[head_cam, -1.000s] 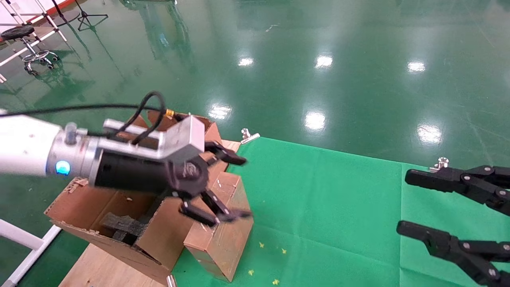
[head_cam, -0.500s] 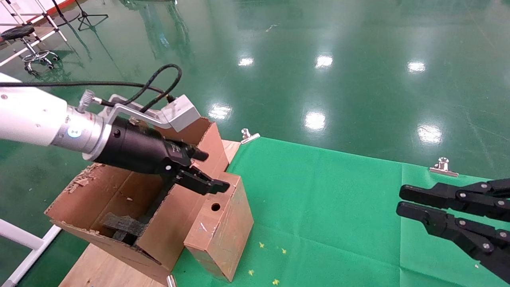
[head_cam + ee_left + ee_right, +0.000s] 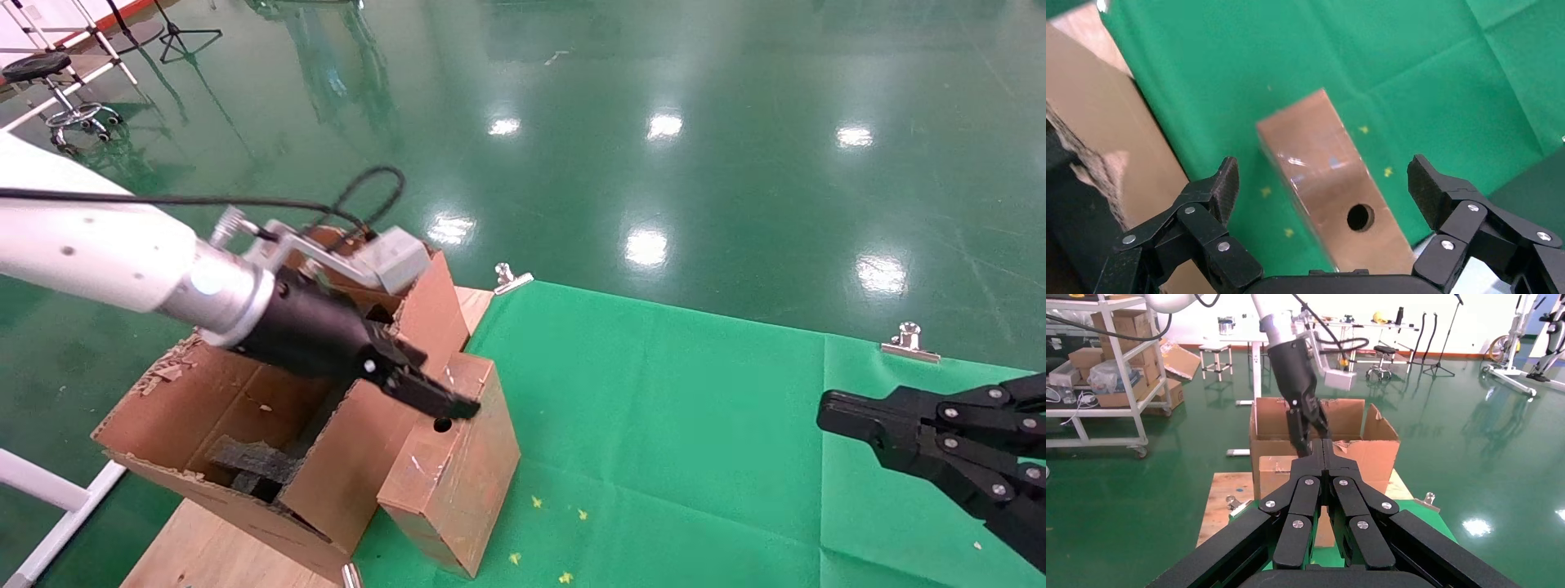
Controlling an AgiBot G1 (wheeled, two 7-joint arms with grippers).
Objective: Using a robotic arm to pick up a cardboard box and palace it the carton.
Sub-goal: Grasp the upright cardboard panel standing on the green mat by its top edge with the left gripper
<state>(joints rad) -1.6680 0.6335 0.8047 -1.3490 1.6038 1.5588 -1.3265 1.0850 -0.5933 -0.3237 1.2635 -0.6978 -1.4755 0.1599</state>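
- Nearest, at the lower right of the head view, the all-black right tool [image 3: 825,408] hangs idle over the green cloth [image 3: 695,425]; its own wrist view shows its two fingers pressed together with nothing between them.
- A few small yellow specks [image 3: 535,502] lie on the cloth in front of the box.
- At the cloth's left edge, the small brown cardboard box [image 3: 453,478] stands on the desk, tall and narrow, with a round hole [image 3: 442,425] in its upper face. Its left side stands a little apart from the wall of the carton.
- Just above that box is the left tool [image 3: 458,406], black, on the white robotic arm [image 3: 90,249] with a silver wrist. Its fingertips hang right over the box's top end, close by the hole.
- In the left wrist view, its fingers [image 3: 1223,184] are spread wide apart, one off each side of the box, gripping nothing.
- To the left, the large carton [image 3: 245,425] sits on a wooden board [image 3: 204,555], flaps raised and ragged, with dark foam [image 3: 253,461] inside.
- Farther back, two metal clips [image 3: 511,278] pin the cloth's far edge.
- Beyond lies a glossy green floor [image 3: 654,122], with a stool [image 3: 49,90] at the far left.
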